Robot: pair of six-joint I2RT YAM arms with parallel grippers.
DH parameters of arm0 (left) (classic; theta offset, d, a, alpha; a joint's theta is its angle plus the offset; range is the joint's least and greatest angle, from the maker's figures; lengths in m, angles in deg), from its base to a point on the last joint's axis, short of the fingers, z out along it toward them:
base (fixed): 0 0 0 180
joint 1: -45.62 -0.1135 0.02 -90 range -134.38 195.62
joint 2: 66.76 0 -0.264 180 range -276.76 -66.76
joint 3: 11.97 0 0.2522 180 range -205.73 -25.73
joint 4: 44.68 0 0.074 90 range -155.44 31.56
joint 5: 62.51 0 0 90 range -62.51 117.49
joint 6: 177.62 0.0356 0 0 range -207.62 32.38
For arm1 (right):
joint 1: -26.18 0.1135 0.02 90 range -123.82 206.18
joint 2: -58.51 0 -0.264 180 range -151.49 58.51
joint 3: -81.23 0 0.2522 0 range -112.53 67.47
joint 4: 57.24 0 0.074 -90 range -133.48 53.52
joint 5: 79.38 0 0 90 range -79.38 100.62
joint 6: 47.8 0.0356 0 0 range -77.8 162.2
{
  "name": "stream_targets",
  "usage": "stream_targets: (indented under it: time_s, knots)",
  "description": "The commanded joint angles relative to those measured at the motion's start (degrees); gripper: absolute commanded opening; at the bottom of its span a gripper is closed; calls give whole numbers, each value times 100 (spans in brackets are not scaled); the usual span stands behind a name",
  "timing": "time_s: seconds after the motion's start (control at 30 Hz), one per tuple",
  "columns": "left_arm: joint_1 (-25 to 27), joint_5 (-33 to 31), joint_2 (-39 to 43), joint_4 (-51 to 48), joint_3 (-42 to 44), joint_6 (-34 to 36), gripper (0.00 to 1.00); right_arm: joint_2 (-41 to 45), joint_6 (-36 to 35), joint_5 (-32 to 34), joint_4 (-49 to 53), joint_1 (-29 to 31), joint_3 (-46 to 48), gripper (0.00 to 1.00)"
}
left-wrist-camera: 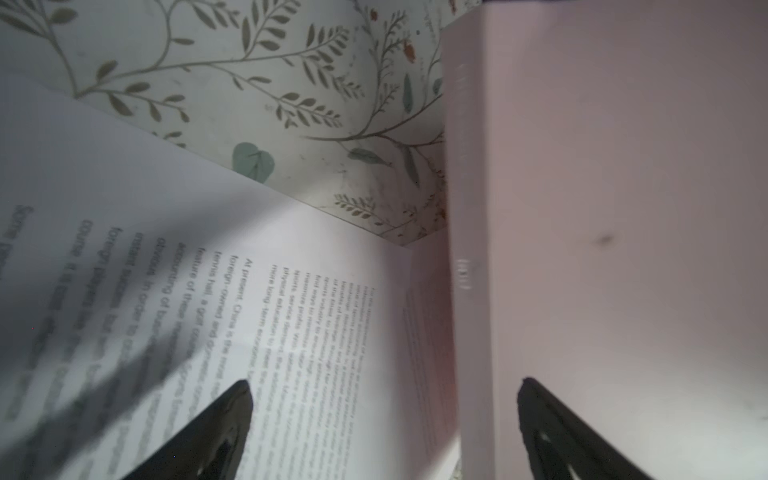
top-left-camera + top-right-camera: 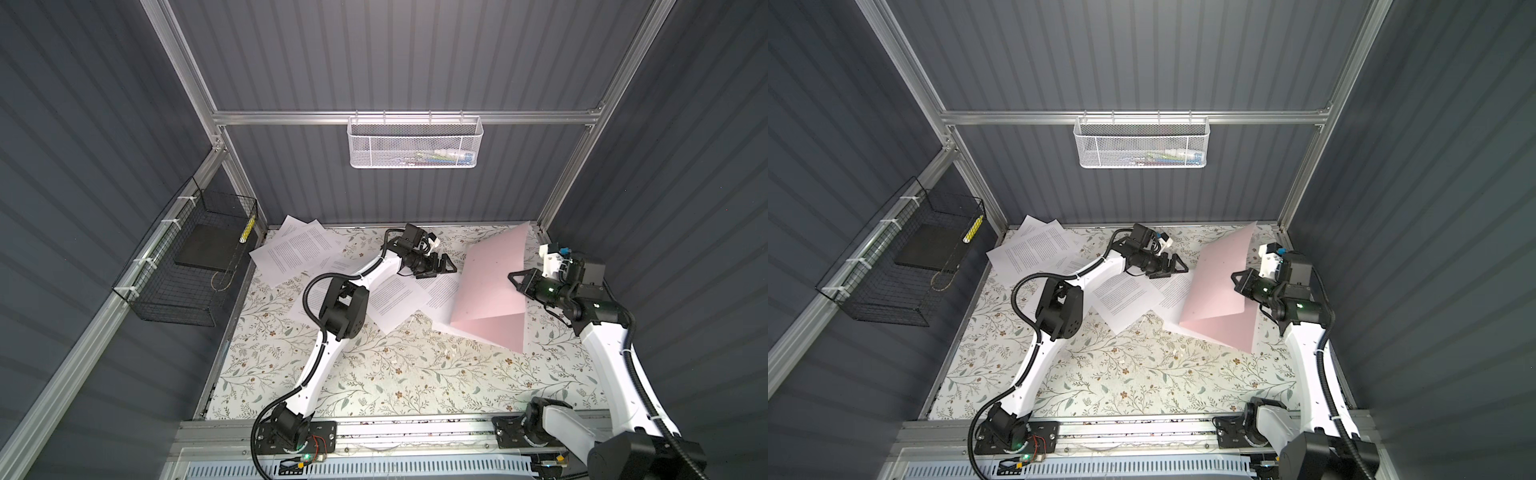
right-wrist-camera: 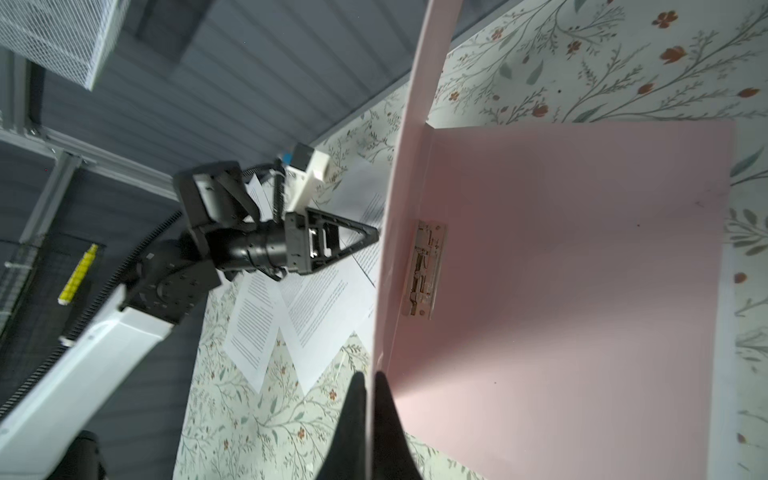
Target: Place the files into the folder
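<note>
Now: folder propped open, sheets waiting beside it.
The folder (image 2: 490, 286) sits right of centre in a top view, its cover pinched upright by the right gripper (image 3: 370, 386). The left gripper (image 1: 384, 384), jaws spread, hovers over the files (image 2: 397, 299) just left of it. Best to hold the cover raised and slide 1 sheet toward the clip (image 3: 424, 270). The floral table (image 2: 374, 374) sits between grey ribbed walls (image 2: 374, 62).

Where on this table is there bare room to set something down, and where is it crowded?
Free: the wide near strip of table between the front rail and the middle files and folder. Crowded: the far half, with corner files, the left gripper over the middle files, and the right gripper holding the folder's cover up.
</note>
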Motion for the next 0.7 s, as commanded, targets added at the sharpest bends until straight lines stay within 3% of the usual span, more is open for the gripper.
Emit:
stream_targets:
  time_s: [0.0,0.13,0.23,0.37,0.4,0.43,0.47,0.67]
  knots:
    - [14,-191,1409,4,243,-14,100,-6,-566,637,744,273,-435,0]
    - [14,-1091,2309,-621,1072,284,100,-334,-998,1562,1497,817,-878,0]
    - [13,-1230,3085,-311,2240,337,100,-610,-1235,2422,1869,1332,-1060,0]
    - [13,-1158,3851,-73,3343,242,100,-676,-1309,2485,1989,1602,-1128,0]
    - [12,-1137,4009,-10,3577,197,100,-670,-1298,2403,1972,1614,-1118,5]
    - [13,-1134,4164,22,3796,172,100,-666,-1321,2215,1938,1623,-1109,19]
    - [13,-1134,4311,18,3991,161,100,-667,-1368,1910,1902,1623,-1115,25]
    - [4,-1228,4882,-162,4535,216,100,-682,-1134,805,1644,1810,-1338,51]
